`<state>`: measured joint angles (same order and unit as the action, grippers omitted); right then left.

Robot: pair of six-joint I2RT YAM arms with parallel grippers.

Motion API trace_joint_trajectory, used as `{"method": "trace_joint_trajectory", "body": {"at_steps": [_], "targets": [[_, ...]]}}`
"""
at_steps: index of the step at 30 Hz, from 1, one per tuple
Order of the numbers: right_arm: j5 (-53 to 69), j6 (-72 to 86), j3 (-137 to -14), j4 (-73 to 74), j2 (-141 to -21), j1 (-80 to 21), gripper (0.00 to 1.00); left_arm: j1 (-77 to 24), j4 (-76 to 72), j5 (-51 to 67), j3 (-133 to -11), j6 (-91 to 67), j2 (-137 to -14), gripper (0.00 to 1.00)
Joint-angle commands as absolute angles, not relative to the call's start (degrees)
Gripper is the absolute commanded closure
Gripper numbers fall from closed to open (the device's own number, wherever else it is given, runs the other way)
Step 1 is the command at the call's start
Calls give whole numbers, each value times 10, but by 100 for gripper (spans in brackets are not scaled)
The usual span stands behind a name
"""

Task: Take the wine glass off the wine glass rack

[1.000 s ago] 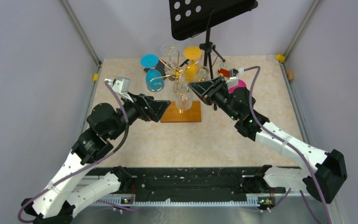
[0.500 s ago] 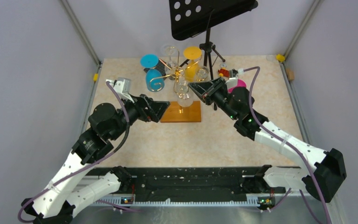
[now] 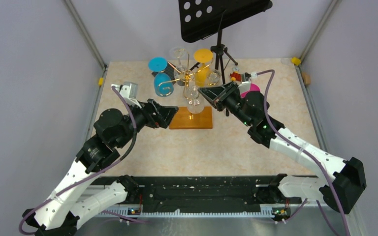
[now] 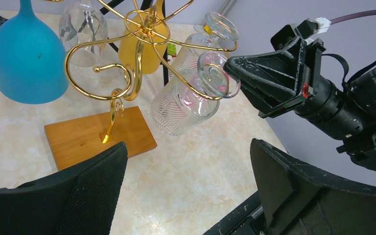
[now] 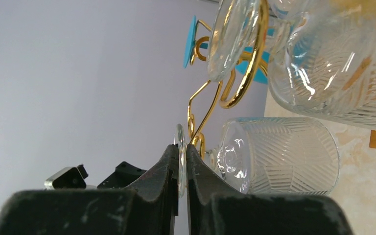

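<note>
The wine glass rack (image 3: 183,78) is a gold wire tree on a wooden base (image 3: 191,119). A clear ribbed wine glass (image 3: 193,97) hangs tilted on its near arm, bowl down. In the left wrist view its stem lies in a curled gold arm (image 4: 196,90), and the bowl (image 4: 181,105) leans over the base (image 4: 98,137). My right gripper (image 3: 208,93) is shut on the glass's round foot (image 5: 180,142), pinched edge-on between the fingers (image 5: 179,152). My left gripper (image 3: 170,116) stands open to the left of the base, its jaws (image 4: 188,147) holding nothing.
More glasses hang on the rack: a blue one (image 3: 162,83), a yellow one (image 3: 203,58) and clear ones (image 3: 178,53). A black music stand (image 3: 219,49) rises just behind. A pink object (image 3: 251,89) lies behind my right arm. Walls close in both sides.
My right gripper's jaws have shut on the glass's foot. The clear glass has tipped a little, its bowl now slightly farther back. The left arm has barely moved.
</note>
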<state>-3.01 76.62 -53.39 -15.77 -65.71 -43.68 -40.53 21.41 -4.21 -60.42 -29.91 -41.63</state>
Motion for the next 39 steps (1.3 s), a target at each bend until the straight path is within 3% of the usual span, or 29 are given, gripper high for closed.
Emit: {"method": "trace_joint_trajectory", "body": {"at_steps": [1, 28, 39], "targets": [[-3, 768, -581, -203, -636, -442, 100, -405, 205, -55, -613, -298, -413, 2], [34, 762, -627, -228, -689, -456, 100, -404, 208, -74, -615, -294, -408, 2], [-22, 714, -659, -187, -700, -457, 100, -404, 212, -78, -612, -292, -402, 2]]}}
